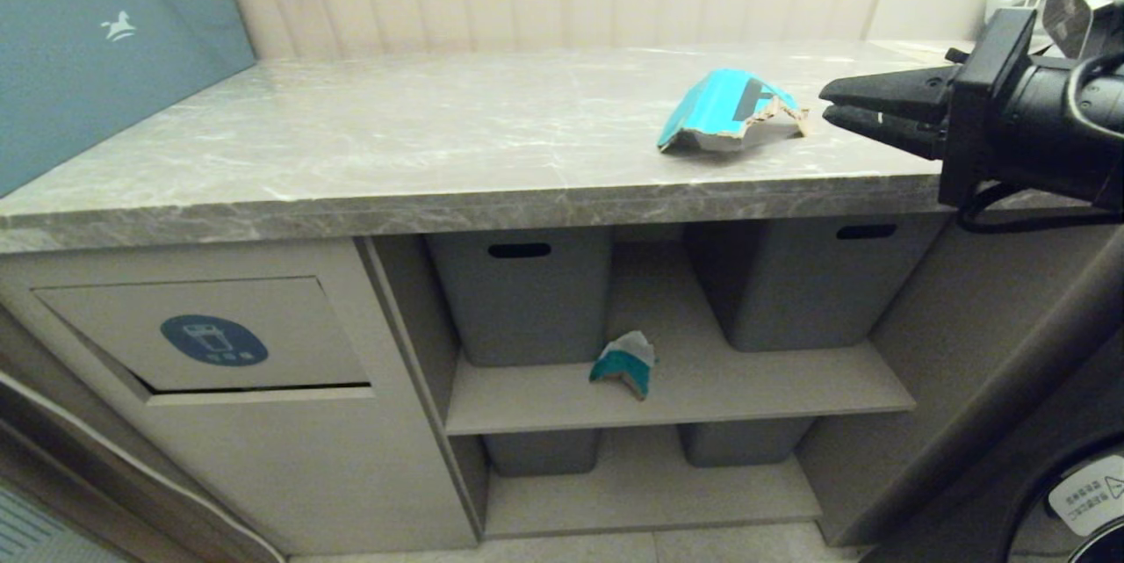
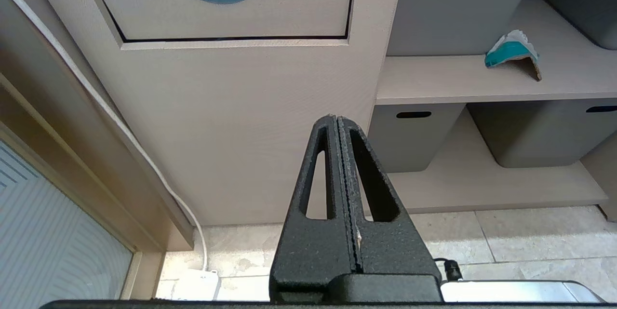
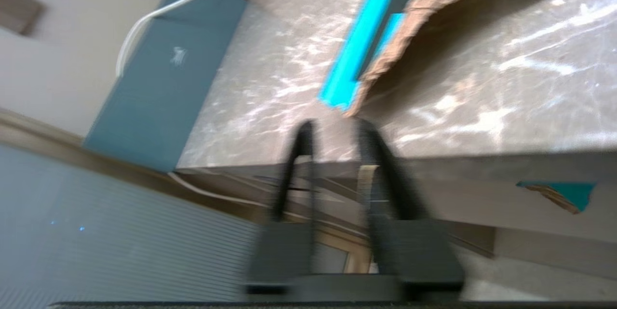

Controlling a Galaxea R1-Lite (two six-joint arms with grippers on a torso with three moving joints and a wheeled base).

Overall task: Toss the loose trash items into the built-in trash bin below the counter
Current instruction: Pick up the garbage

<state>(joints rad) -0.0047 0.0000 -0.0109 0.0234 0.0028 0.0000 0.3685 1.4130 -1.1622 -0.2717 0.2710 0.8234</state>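
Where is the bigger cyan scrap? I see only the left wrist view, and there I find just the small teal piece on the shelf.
Observer: The larger cyan scrap lies on top of the counter, near the front edge, toward the right end.
Operator: Is the right hand close to it?
Observer: Yes. The right hand is held level just to the right of the scrap, slightly open and holding nothing.
Operator: What else is on the counter?
Observer: A blue-grey panel stands tilted at the left end.
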